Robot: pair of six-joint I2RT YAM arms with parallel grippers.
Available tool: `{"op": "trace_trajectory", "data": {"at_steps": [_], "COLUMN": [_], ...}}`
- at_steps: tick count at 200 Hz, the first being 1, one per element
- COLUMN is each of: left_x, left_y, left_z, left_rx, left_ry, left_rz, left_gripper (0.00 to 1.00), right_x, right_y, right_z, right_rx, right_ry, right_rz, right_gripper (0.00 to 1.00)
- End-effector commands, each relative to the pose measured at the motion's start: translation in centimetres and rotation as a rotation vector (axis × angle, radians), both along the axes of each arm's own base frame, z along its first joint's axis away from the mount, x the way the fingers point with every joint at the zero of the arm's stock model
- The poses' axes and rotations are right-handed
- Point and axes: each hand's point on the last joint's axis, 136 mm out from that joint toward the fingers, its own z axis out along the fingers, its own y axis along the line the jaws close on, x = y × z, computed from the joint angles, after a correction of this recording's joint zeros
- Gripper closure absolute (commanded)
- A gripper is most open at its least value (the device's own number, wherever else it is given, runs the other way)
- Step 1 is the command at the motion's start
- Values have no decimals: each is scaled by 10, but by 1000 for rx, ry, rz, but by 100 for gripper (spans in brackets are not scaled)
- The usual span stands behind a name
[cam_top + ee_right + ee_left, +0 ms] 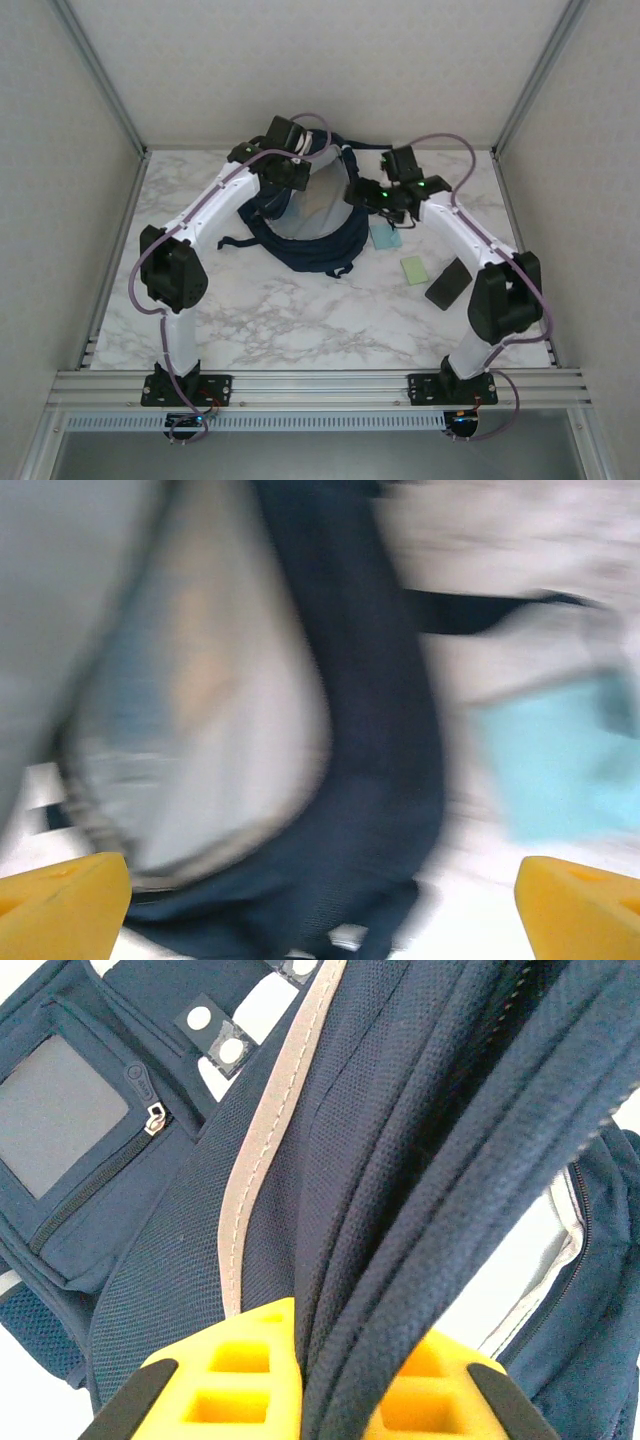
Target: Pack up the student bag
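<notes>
**Operator:** Item one, the bag?
**Clerk:** One student bag, navy, lying on the marble table. Its mouth is open and the pale lining shows. Your two arms reach in over its far side.

**Operator:** Left hand?
**Clerk:** Your left hand is at the bag's far left rim. Its yellow fingers are pinched tight on a thick fold of the navy fabric. A zipped pocket with a grey patch sits just beyond on the bag.

**Operator:** Right hand?
**Clerk:** Your right hand hovers over the bag's right rim, spread wide with nothing between the fingers. That view is blurred.

**Operator:** Loose stock?
**Clerk:** Three pieces on the table, all right of the bag:
- a light blue flat piece, just beside the bag's rim
- a pale green pad, farther out
- a black flat block, farthest from the bag, just beside the green pad; whether they touch I cannot tell
</notes>
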Motion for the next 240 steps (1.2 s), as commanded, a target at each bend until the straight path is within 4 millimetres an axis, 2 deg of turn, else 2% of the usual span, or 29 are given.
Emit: {"op": "trace_trajectory", "data": {"at_steps": [1,17,31,48,61,85,113,140,162,189,208,226,240], "left_x": [3,3,4,5,5,7,8,8,8,8,8,8,7], "left_y": [-2,-2,-2,-1,-1,0,1,3,4,4,4,5,6], "left_z": [62,60,58,54,53,50,48,47,49,48,48,49,51], "left_rx": [-116,-111,-105,-96,-87,-70,-63,-51,-46,-37,-37,-38,-36], "left_ry": [-140,-139,-138,-134,-134,-137,-132,-131,-137,-138,-138,-141,-146], "left_rz": [9,7,7,7,7,10,13,16,17,17,16,15,16], "left_gripper": [100,100,100,100,100,100,100,100,100,100,100,100,100], "right_x": [-49,-68,-83,-95,-101,-102,-93,-98,-103,-106,-107,-107,-106], "right_y": [-103,-150,-182,-205,-214,-215,-203,-201,-205,-205,-207,-205,-204], "right_z": [-55,-65,-71,-79,-88,-110,-129,-147,-154,-155,-153,-151,-149], "right_rx": [-349,-467,-535,-538,-495,-376,-286,-234,-208,-200,-210,-206,-201], "right_ry": [217,241,262,280,291,321,319,358,363,365,365,360,357], "right_rz": [-156,-267,-354,-437,-486,-518,-489,-519,-545,-538,-532,-518,-508], "right_gripper": [1,1,1,1,1,1,1,2,9,30,35,45,44]}}
